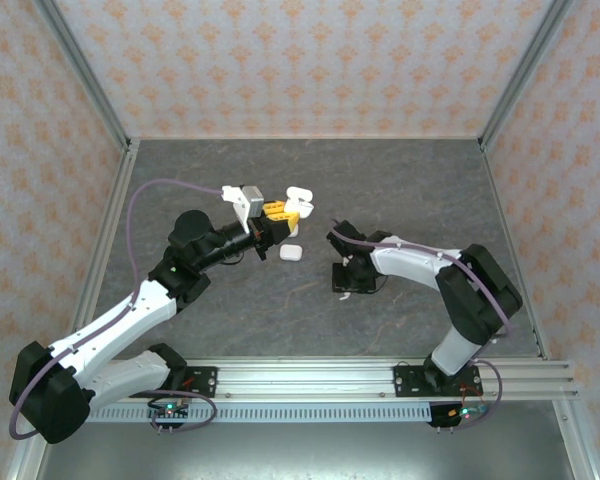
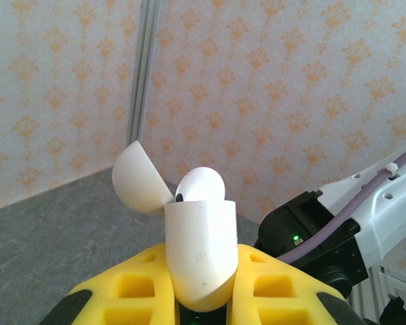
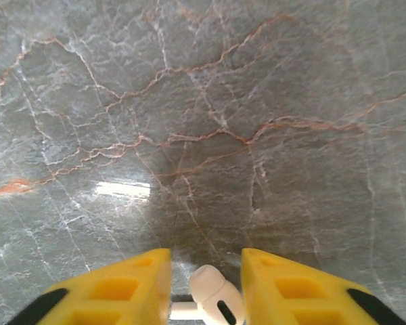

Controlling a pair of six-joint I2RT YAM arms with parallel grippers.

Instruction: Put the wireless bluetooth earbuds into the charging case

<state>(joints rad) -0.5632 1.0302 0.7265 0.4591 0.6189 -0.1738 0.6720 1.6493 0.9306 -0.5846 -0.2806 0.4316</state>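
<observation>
White earbud (image 3: 213,296) lies on the bench between the yellow fingers of your right hand (image 3: 206,264), head towards 12 o'clock; you cannot tell whether they merely bracket it or already pinch it. Your left hand (image 1: 283,210) is pressed onto the charging case (image 2: 199,233), held aloft with its lid (image 2: 139,186) swung open towards 12 o'clock and what looks like a seated earbud (image 2: 201,184) inside. You are at the pick: secure the earbud, lift, carry it towards 11 o'clock and lower it stem-first into the free socket. A second case (image 1: 290,253) rests at 6 o'clock of the held one. Grey veined stone forms the bench (image 3: 189,101); patterned peach walls (image 1: 300,60) enclose it.
</observation>
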